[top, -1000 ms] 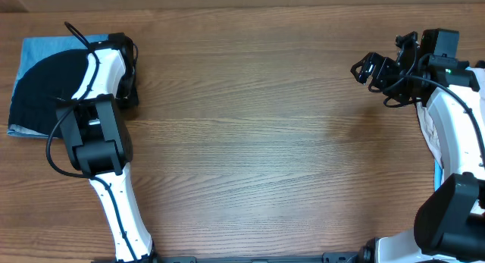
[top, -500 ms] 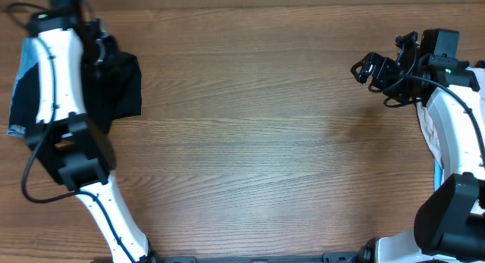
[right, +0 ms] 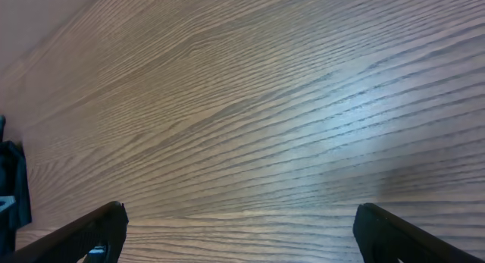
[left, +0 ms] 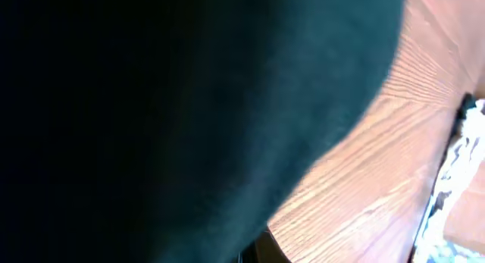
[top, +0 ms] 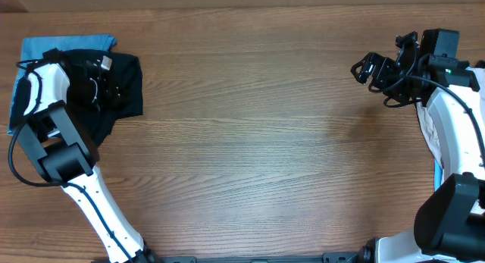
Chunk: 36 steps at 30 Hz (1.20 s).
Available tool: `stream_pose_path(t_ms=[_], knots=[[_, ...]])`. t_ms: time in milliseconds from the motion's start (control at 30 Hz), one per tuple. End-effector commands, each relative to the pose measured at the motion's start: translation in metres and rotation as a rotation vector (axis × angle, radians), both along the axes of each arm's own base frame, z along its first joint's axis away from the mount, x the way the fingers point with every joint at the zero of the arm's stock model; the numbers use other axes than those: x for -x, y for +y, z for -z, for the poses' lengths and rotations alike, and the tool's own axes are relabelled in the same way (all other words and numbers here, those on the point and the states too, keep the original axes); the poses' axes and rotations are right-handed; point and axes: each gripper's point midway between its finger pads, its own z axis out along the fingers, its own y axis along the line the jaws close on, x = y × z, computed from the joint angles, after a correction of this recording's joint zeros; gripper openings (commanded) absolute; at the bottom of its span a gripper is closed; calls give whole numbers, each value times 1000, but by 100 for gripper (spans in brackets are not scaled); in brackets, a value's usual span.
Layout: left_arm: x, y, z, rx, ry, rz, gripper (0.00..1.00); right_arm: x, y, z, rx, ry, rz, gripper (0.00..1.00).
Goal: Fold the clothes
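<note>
Since half a second ago, the left arm is being swung back down over the black garment (top: pixel 127 89), which is being kept at the desk's (top: pixel 265 142) far-left corner, atop a light-blue cloth (top: pixel 68 45). The left gripper (top: pixel 101 76) is being lost against dark fabric, its jaws shut. Well apart, the right gripper (top: pixel 369 69) is being held over bare wood, jaws wide.

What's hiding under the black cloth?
A light-blue cloth sticks out from under the black cloth along its far edge. How far it runs underneath is hidden by the black cloth and the left arm.
</note>
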Motion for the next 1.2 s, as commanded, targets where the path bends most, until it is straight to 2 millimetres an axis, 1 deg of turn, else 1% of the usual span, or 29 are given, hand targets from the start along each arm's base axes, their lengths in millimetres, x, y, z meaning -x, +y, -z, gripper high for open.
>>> stream_pose_path(t_ms=[0,33,100,167,200,233,267,300,333,400,433,467,567,633,733,800,833,867,900,933,1000,1033,1067,1133,1167], knots=[[-7,-16,-21,189,-145,29,4,-2,-2,-2,5,-10,2,100],[-11,-19,-31,231,-170,23,4,-2,-2,-2,5,-10,2,100],[-18,-18,-54,256,-205,19,4,-2,-2,-2,5,-10,2,100],[-28,-6,-89,228,-255,7,4,-2,-2,-2,5,-10,2,100],[-34,7,-113,200,-291,-17,4,-2,-2,-2,5,-10,2,100],[-38,16,-122,180,-301,-38,4,-2,-2,-2,5,-10,2,100],[-41,29,-131,148,-302,-76,4,-2,-2,-2,5,-10,2,100],[-43,43,-135,114,-297,-114,4,-2,-2,-2,5,-10,2,100],[-44,60,-133,74,-279,-164,4,-2,-2,-2,5,-10,2,100],[-40,90,-118,-15,-231,-237,4,-2,-2,-2,5,-10,2,100],[-38,98,-113,-38,-223,-250,4,-2,-2,-2,5,-10,2,100],[-34,113,-104,-78,-209,-274,4,-2,-2,-2,5,-10,2,100],[-27,146,-80,-146,-167,-339,4,-2,-2,-2,5,-10,2,100],[-22,159,-65,-145,-151,-368,4,-2,-2,-2,5,-10,2,100],[-13,168,-35,-108,-88,-417,4,-2,-2,-2,5,-10,2,100],[-6,165,-13,-72,-30,-431,4,-2,-2,-2,5,-10,2,100],[-4,162,-7,-50,-11,-431,4,-2,-2,-2,5,-10,2,100],[-6,157,-10,-21,-14,-430,4,-2,-2,-2,5,-10,2,100],[-9,154,-18,1,-31,-432,4,-2,-2,-2,5,-10,2,100],[-13,151,-32,18,-56,-433,4,-2,-2,-2,5,-10,2,100],[-24,147,-79,-20,-136,-425,4,-2,-2,-2,5,-10,2,100],[-30,140,-121,-63,-209,-413,4,-2,-2,-2,5,-10,2,100],[-34,128,-163,-95,-287,-396,6,-2,-2,-2,5,-10,2,100],[-36,105,-221,-152,-385,-376,7,-2,-2,-2,5,-10,2,100],[-34,88,-257,-217,-425,-389,8,-2,-2,-2,5,-10,2,100]])
